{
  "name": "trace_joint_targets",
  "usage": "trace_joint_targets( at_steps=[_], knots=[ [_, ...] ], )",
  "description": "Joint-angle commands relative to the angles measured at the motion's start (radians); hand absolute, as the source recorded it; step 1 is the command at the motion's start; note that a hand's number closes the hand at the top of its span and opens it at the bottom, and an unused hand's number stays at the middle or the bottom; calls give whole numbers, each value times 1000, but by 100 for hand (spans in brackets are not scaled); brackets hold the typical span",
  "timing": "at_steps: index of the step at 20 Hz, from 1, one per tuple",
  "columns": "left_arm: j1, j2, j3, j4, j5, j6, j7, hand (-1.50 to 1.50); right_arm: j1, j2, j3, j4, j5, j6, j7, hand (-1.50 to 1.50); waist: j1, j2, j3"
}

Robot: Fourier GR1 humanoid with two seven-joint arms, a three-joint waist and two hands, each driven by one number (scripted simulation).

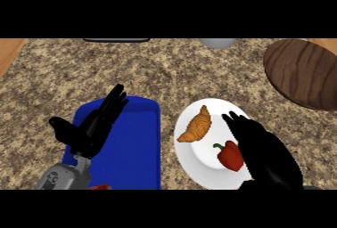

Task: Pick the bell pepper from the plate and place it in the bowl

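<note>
A red bell pepper [228, 156] with a green stem lies on the white plate [212, 174], at its lower right. My right hand [265, 152] is open, its straight fingers lying over the plate's right side, just right of the pepper and touching or nearly touching it. A blue bowl [135, 147] with rounded corners sits left of the plate. At the bowl's left edge my left hand [89, 131] is open, fingers pointing up, resting.
A croissant [196, 127] lies on the plate's upper left. A round wooden board [306, 71] is at the far right. A grey vessel [217, 42] and a dark object [117, 40] sit at the far edge. Something small and red [100, 187] shows by my left forearm.
</note>
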Motion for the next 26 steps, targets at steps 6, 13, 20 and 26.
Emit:
trace_joint_targets(
  at_steps=[6,13,20,26],
  knots=[
    [43,-16,-6,-37,-33,2,-14,0,-34,90,20,169,-1,130,165,-150,2,-2,1],
    [46,-9,28,-60,-18,-21,43,0,3,114,27,150,33,167,146,-150,-5,-3,2],
    [25,-45,46,-25,-43,-35,43,0,-16,209,12,265,159,140,80,-150,-7,-1,2],
    [74,-56,49,-45,-82,-51,14,0,9,216,-45,300,212,166,4,-150,-5,-2,2]
  ],
)
